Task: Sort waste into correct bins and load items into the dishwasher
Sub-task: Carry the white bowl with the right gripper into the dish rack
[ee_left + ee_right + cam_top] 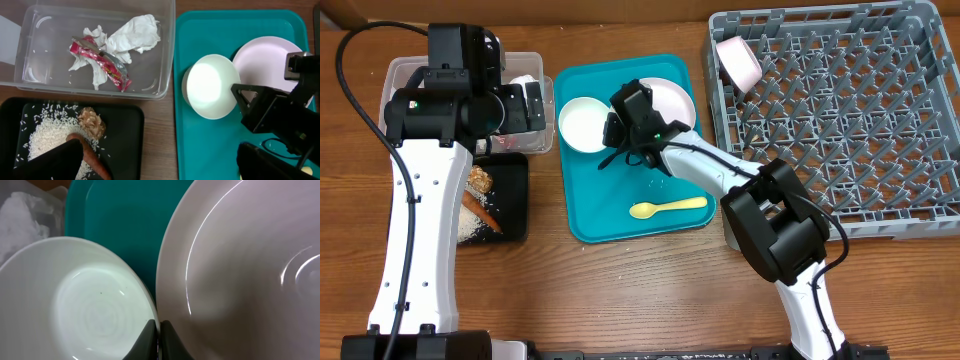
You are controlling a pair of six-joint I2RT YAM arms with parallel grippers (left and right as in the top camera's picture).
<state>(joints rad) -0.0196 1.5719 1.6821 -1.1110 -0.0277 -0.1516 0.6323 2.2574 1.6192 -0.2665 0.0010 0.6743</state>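
Pale yellow spoon (668, 207) lies crosswise on teal tray (590, 210), scoop end left.
Right gripper (158, 337) pinched together beside white bowl (583, 124); left gripper (160, 165) spread.

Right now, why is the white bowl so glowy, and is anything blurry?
Left wrist view: the bowl is washed out to blank white by the light. Right wrist view: thin curved glare streaks on the plate, and the right gripper looks soft, being so close. Overhead view: evenly lit and sharp.

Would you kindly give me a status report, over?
Left gripper open over clear tub. Right gripper at white bowl rim, grip unclear. Plate close beside bowl.
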